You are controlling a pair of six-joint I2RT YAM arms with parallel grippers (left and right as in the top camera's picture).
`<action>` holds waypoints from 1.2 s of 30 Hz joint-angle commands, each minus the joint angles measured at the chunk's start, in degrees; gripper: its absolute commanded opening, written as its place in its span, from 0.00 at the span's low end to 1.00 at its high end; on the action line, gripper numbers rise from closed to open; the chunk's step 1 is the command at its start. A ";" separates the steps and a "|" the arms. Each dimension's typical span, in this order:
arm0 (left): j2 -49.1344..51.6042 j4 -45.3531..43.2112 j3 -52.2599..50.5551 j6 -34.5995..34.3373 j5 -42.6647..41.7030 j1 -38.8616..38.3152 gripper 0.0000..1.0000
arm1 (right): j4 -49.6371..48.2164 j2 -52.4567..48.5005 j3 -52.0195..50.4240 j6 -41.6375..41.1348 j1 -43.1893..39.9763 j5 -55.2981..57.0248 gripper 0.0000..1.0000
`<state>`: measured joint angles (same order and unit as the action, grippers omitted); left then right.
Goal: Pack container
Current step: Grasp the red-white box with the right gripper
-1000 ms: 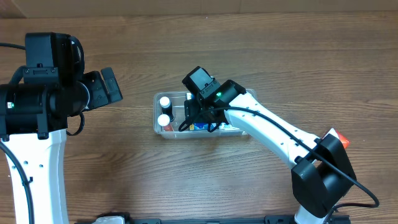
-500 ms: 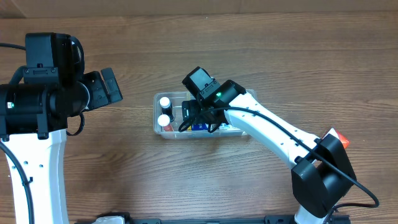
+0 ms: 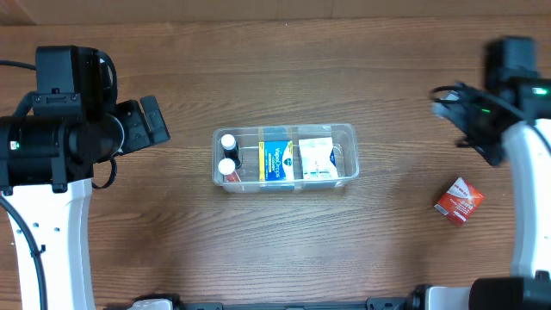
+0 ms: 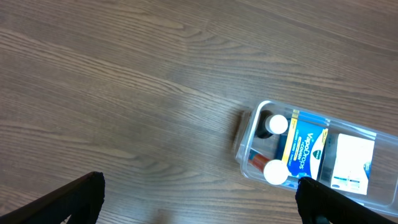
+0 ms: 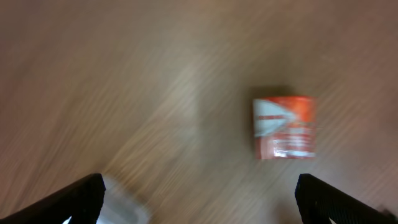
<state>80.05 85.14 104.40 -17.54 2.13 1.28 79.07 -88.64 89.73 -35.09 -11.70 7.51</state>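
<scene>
A brown wooden table, its surface streaked with long, fine grain, is seen from above. It is flanked by two arms built of white tubular links and blocky black joints.

The left arm is held over the table's left side. The left gripper is released, its dark fingers spread wide at the bottom corners of the left wrist view, with bare wood between them.

The right arm is raised at the table's right edge. The right gripper is likewise opened wide and nothing is grasped, though its wrist view is smeared by blur.

The container, a shallow rectangular tub of clear plastic with rounded corners and a raised rim, is set near the table's centre, well apart from both grippers.

Inside it, a flat blue carton with a yellow band is laid in the middle. A white carton is laid just beside it towards the right end.

A small red-orange box with a white panel is left lying on the wood. It is well to the right of the tub and slightly skewed.

A small dark bottle and a small red one, one white round cap at the back and one at the front, are stood upright at the tub's left end.
</scene>
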 commanded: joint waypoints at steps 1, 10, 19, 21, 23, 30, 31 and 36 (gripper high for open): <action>0.31 -0.09 0.22 1.29 -0.26 0.35 1.00 | -4.04 -0.52 -9.66 1.01 -9.05 -3.37 1.00; 0.31 -0.50 0.22 1.27 -0.31 0.35 1.00 | -24.94 -1.29 -31.58 12.90 -15.69 -3.32 0.99; 0.31 -0.52 0.22 1.27 -0.70 0.35 1.00 | -29.40 -6.91 -35.36 13.22 -15.69 -4.50 1.00; 0.31 -0.55 0.22 1.27 -0.68 0.35 1.00 | -30.10 -9.99 -35.36 14.56 -15.69 -6.84 1.00; 0.31 -0.50 0.22 1.29 -0.68 0.35 1.00 | -30.42 -11.58 -35.36 14.56 -15.69 -6.82 0.99; 0.31 -0.48 0.22 1.29 -0.68 0.35 1.00 | -28.61 -11.56 -33.05 14.60 -15.67 -7.67 0.75; 0.31 -0.48 0.22 1.29 -0.68 0.35 1.00 | -26.69 -11.43 -31.36 14.60 -15.67 -7.67 0.75; 0.31 -0.50 0.22 1.29 -0.68 0.35 1.00 | -17.55 -5.16 -22.88 14.78 -11.67 -8.92 0.71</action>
<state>80.05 84.68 104.38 -17.52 2.11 1.28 59.40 -99.04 62.19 -20.75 -26.68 0.14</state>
